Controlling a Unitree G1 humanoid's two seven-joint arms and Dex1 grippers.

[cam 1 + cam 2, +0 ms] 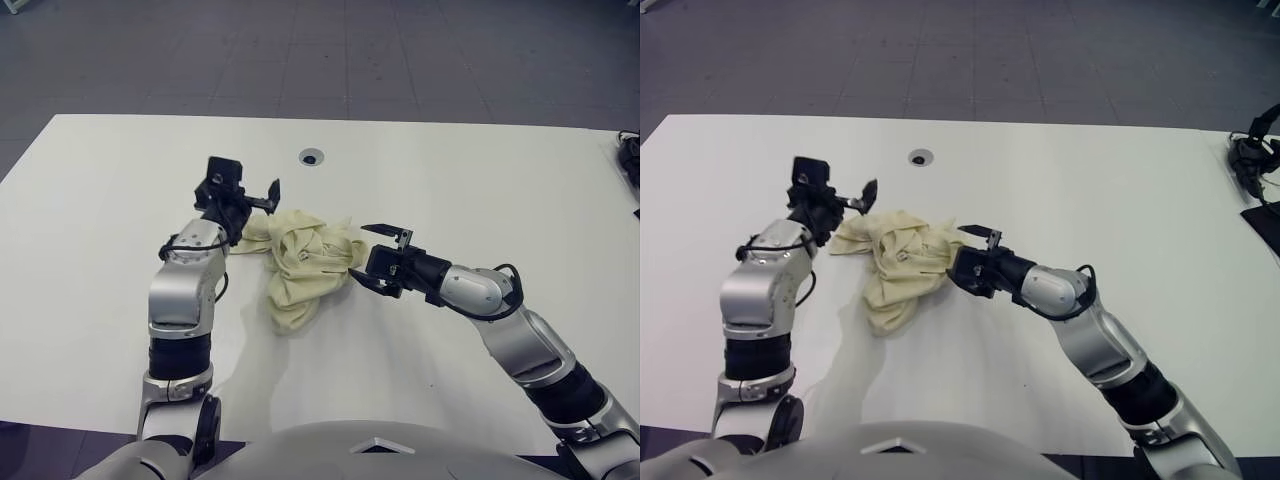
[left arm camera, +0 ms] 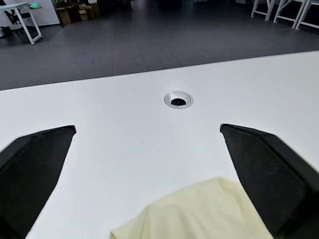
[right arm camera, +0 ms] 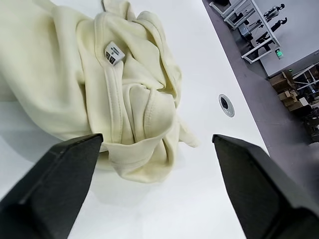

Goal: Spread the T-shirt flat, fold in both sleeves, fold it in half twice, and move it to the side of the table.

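T-shirt [image 1: 303, 262] is seen crumpled between the left fingers [image 2: 35, 164] and right fingers [image 3: 55, 184], both spread wide, on white tabletop [image 1: 450, 180]; grey floor [image 1: 300, 50] behind.

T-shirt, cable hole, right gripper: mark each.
T-shirt [image 1: 300, 262], left eye view, middle of the crumpled heap.
cable hole [image 1: 311, 157], left eye view, its dark centre.
right gripper [image 1: 357, 252], left eye view, midway between its fingertips.

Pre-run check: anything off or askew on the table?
Only the T-shirt: crumpled in a heap, not flat. Left gripper and right gripper sit open at its sides. Nothing looks spilled or damaged.
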